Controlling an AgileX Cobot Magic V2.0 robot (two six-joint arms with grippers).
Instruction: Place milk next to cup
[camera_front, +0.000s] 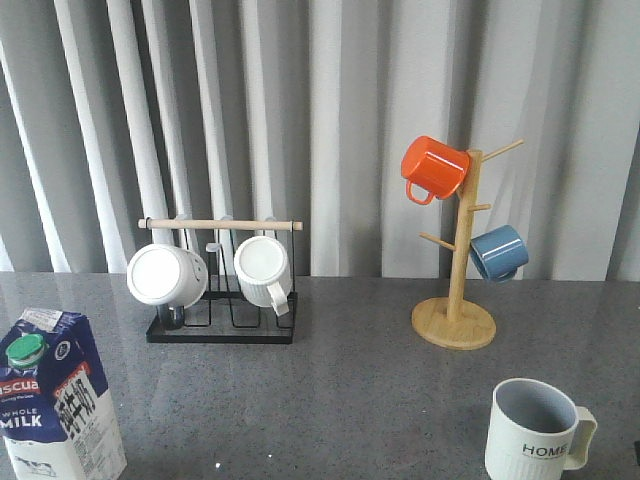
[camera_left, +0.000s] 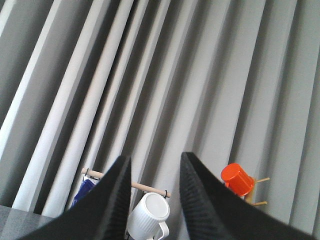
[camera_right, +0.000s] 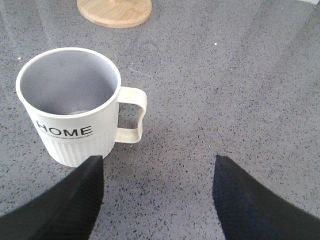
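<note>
The milk, a tall blue and white gable-top carton with round green cap, stands at the near left of the speckled grey bench. The ribbed off-white cup stands well apart at the near right. Left fingers are slightly apart and hold nothing; right fingers, black and textured, are spread wide beside the cup.

Front view faces curtains; wrists share rack, cup.
</note>
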